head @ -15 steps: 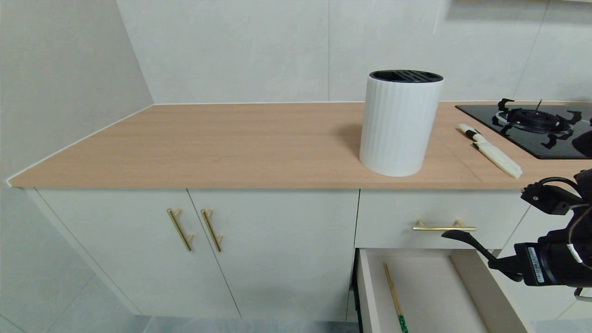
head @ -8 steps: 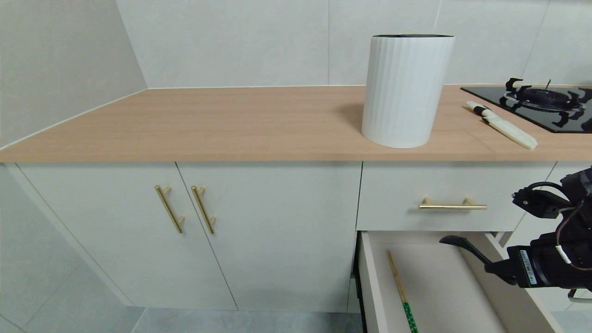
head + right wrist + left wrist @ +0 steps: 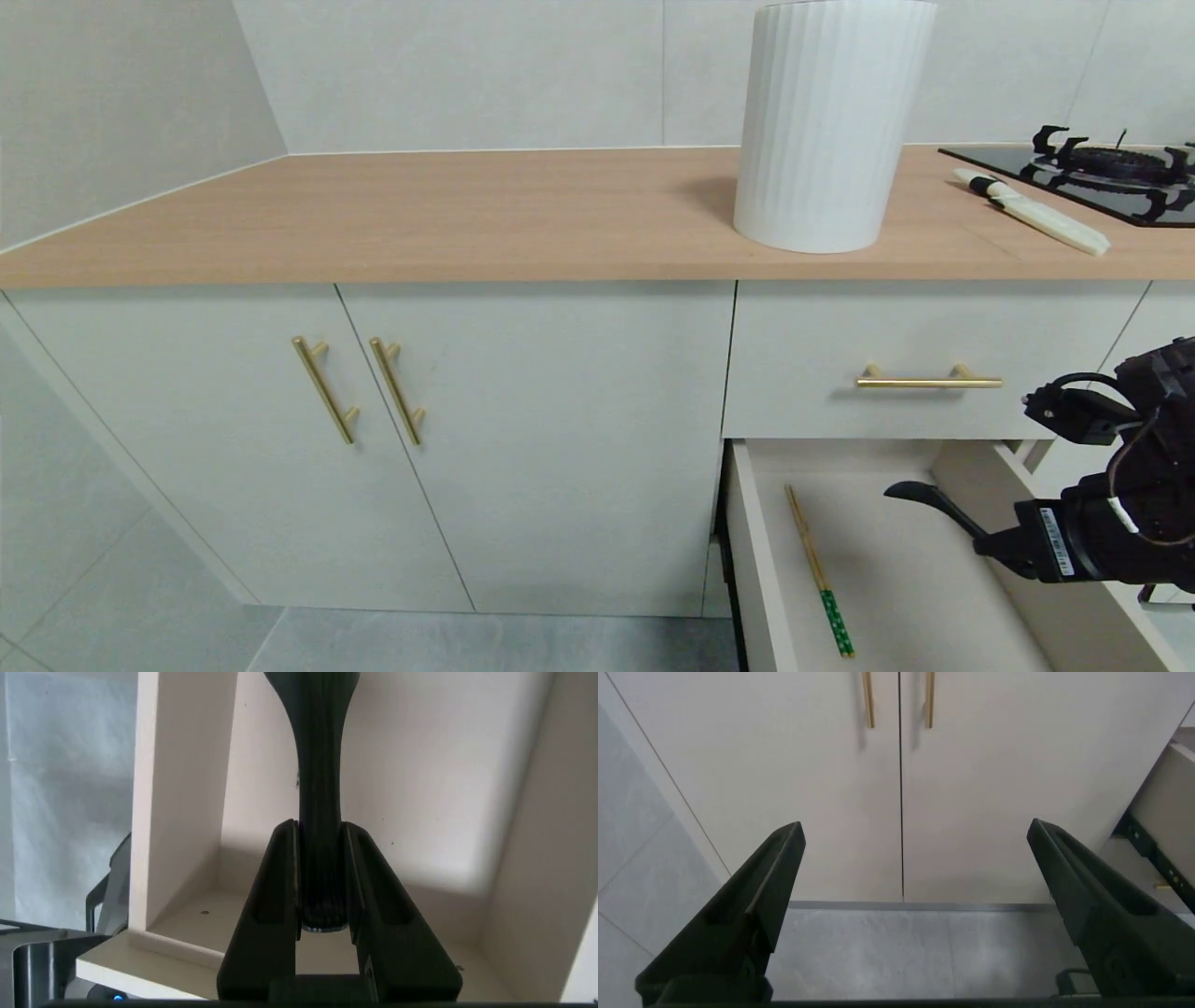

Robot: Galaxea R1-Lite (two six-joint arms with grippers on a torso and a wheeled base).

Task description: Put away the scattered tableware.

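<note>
My right gripper (image 3: 1013,549) is shut on the handle of a black spoon (image 3: 924,499), held over the right side of the open lower drawer (image 3: 747,541). In the right wrist view the fingers clamp the spoon (image 3: 320,747) at the gripper (image 3: 322,835), with the pale drawer inside behind it. A pair of chopsticks (image 3: 819,583) with green ends lies in the drawer. On the wooden counter (image 3: 467,215) stand a white ribbed holder (image 3: 826,121) and a pale knife (image 3: 1032,213). My left gripper (image 3: 915,835) is open, facing the cabinet doors low down.
A black gas hob (image 3: 1111,173) sits at the counter's far right. The shut upper drawer with a gold handle (image 3: 929,381) is just above the open one. Two cabinet doors with gold handles (image 3: 322,390) lie left; grey floor below.
The head camera has sunk, so the whole picture has shifted upward. My right gripper, still holding the spoon, is now lower against the cabinet, below the upper drawer's handle.
</note>
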